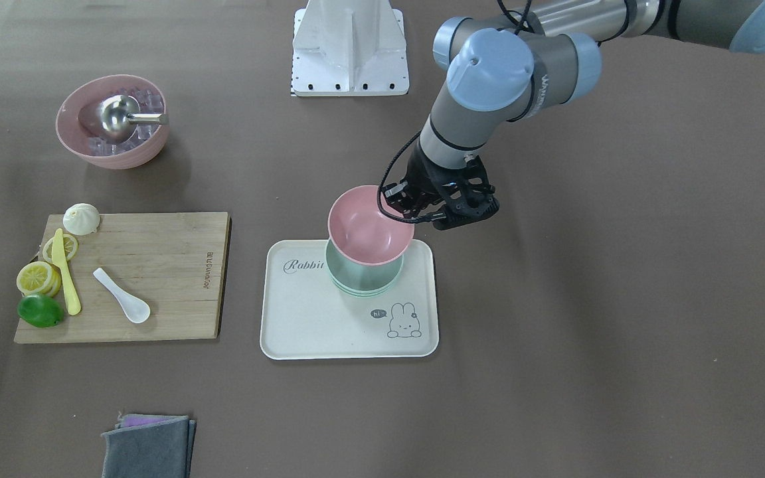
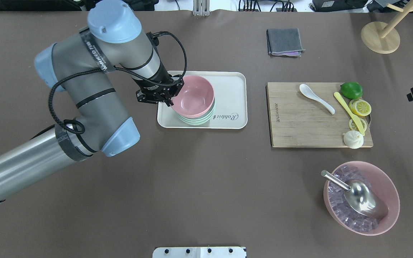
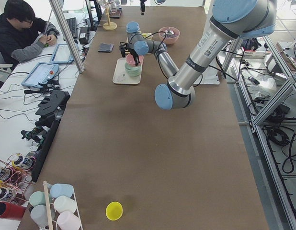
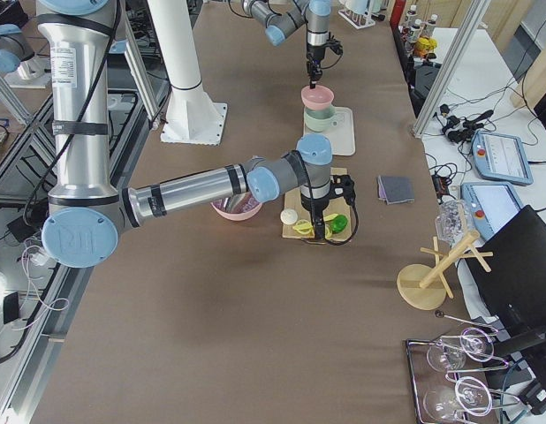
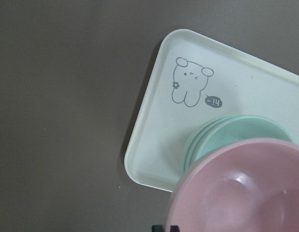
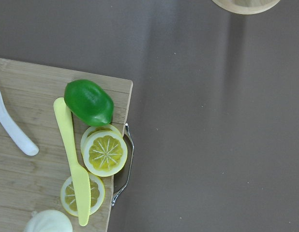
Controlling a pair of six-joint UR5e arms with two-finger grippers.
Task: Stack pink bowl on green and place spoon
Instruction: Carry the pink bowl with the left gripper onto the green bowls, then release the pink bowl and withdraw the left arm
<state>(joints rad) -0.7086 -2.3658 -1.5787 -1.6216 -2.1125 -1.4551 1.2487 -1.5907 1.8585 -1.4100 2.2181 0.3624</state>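
Note:
My left gripper [image 1: 401,207] is shut on the rim of the small pink bowl [image 1: 368,227], on the side toward the robot. It holds the bowl tilted, directly over the stack of mint-green bowls [image 1: 362,279] on the cream rabbit tray [image 1: 329,332]. I cannot tell whether the bowl touches the stack. In the overhead view the gripper [image 2: 167,95] is at the bowl's [image 2: 195,96] left rim. The white spoon [image 1: 123,297] lies on the wooden board [image 1: 163,265]; its handle shows in the right wrist view [image 6: 11,130]. My right gripper [image 4: 324,230] hangs by the board's outer end; I cannot tell its state.
On the board lie a yellow knife [image 1: 66,275], lemon slices [image 1: 38,277], a lime [image 1: 40,311] and a white bun [image 1: 82,219]. A larger pink bowl with clear cubes and a metal scoop [image 1: 111,121] stands toward the robot. A grey cloth [image 1: 149,446] and a wooden stand [image 2: 380,36] lie on the far side.

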